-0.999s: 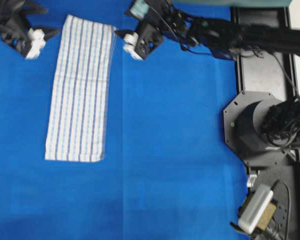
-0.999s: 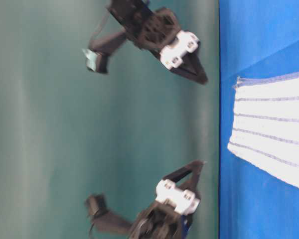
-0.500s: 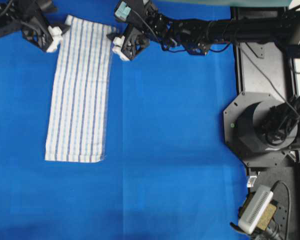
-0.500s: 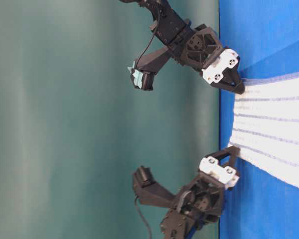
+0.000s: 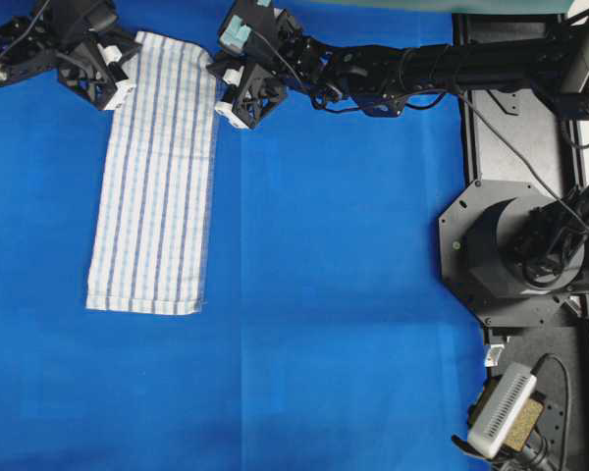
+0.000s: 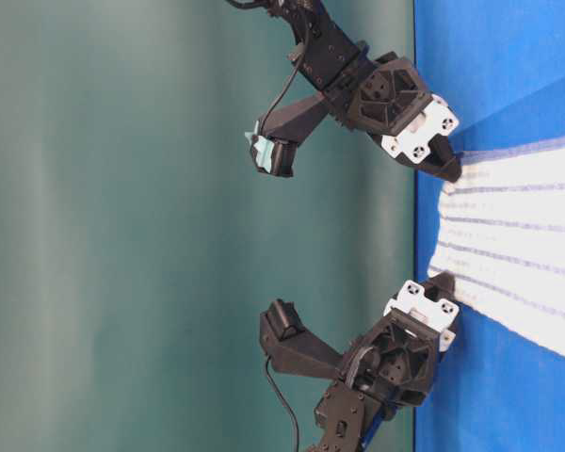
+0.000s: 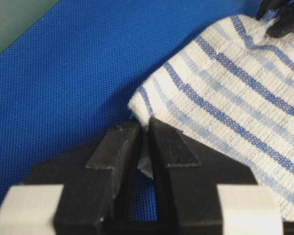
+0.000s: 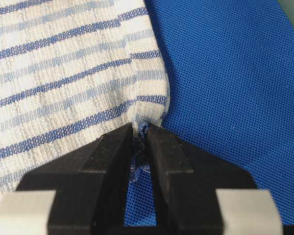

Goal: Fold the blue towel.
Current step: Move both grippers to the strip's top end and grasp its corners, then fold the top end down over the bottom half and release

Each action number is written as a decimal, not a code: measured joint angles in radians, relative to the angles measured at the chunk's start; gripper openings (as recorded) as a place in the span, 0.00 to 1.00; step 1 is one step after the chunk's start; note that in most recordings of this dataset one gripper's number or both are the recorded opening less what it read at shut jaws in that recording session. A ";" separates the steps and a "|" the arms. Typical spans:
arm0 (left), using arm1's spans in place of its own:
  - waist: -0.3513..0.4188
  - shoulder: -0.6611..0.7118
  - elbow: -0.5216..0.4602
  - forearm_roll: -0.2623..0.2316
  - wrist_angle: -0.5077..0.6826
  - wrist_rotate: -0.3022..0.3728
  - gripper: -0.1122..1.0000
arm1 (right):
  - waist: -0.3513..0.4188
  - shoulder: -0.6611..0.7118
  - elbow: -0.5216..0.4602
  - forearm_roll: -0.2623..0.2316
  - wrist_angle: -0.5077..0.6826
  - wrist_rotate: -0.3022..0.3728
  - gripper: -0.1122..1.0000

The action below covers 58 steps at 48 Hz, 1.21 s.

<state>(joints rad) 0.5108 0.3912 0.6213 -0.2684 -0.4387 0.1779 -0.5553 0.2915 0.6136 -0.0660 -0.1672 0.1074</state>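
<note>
The blue towel (image 5: 157,177) is a long white strip with blue stripes, lying flat on the blue table covering (image 5: 324,294). My left gripper (image 5: 130,71) is shut on its far left corner. In the left wrist view the corner of the towel (image 7: 225,98) is pinched between the tips of that gripper (image 7: 143,128). My right gripper (image 5: 217,94) is shut on the far right corner. The right wrist view shows the towel's hem (image 8: 63,73) nipped in that gripper (image 8: 141,128). From table level the right gripper (image 6: 449,169) and the left gripper (image 6: 443,282) both touch the towel's end (image 6: 518,245).
A black arm base (image 5: 515,245) and a black platform stand along the right of the table. A white device (image 5: 501,407) lies at the bottom right. A green backdrop (image 6: 169,226) rises behind the table's far edge.
Both grippers came in from either side of the towel's far end, dropped to its two corners and went from open to shut on them. The towel itself has barely shifted.
</note>
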 measured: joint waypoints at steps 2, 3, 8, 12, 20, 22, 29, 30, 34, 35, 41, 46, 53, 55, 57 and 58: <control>0.000 0.000 0.002 -0.003 -0.002 -0.002 0.15 | 0.000 0.000 0.000 -0.002 0.000 0.000 0.35; 0.000 -0.002 0.000 0.000 -0.002 -0.002 0.15 | 0.000 0.000 0.000 -0.002 0.000 0.000 0.35; -0.003 -0.003 0.003 -0.003 -0.002 -0.002 0.15 | 0.000 0.000 -0.002 -0.002 0.000 -0.003 0.35; -0.005 -0.014 0.008 -0.005 0.008 0.000 0.15 | 0.000 -0.008 -0.003 -0.003 0.003 -0.008 0.35; -0.011 -0.057 0.020 -0.005 0.009 0.002 0.15 | -0.002 -0.058 0.003 -0.003 0.014 -0.008 0.35; -0.015 -0.071 0.023 -0.005 0.009 0.003 0.15 | 0.000 -0.072 0.006 -0.003 0.017 -0.008 0.35; -0.029 -0.112 0.034 -0.005 0.009 0.008 0.15 | 0.005 -0.094 0.011 -0.003 0.020 -0.009 0.35; -0.032 -0.115 0.035 -0.005 0.009 0.006 0.15 | 0.006 -0.094 0.011 -0.003 0.020 -0.009 0.35; -0.038 -0.129 0.041 -0.005 0.009 0.008 0.15 | 0.014 -0.094 0.012 -0.005 0.020 -0.011 0.35; -0.038 -0.129 0.043 -0.005 0.011 0.006 0.15 | 0.015 -0.094 0.012 -0.003 0.020 -0.009 0.35; -0.051 -0.140 0.060 -0.005 0.011 0.005 0.15 | 0.032 -0.095 0.014 -0.003 0.020 -0.009 0.35; -0.072 -0.167 0.089 -0.006 0.011 0.000 0.15 | 0.057 -0.107 0.025 -0.003 0.029 -0.003 0.35; -0.123 -0.232 0.138 -0.008 0.011 -0.014 0.15 | 0.115 -0.146 0.052 0.000 0.035 0.002 0.35; -0.138 -0.249 0.155 -0.008 0.011 -0.023 0.15 | 0.135 -0.156 0.063 0.005 0.037 0.002 0.35; -0.153 -0.262 0.169 -0.008 0.011 -0.031 0.15 | 0.158 -0.169 0.074 0.012 0.037 0.002 0.35; -0.161 -0.268 0.175 -0.006 0.011 -0.031 0.15 | 0.170 -0.176 0.080 0.020 0.037 0.002 0.35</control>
<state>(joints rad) 0.3497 0.1227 0.7961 -0.2746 -0.4280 0.1473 -0.3850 0.1150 0.6934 -0.0460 -0.1304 0.1089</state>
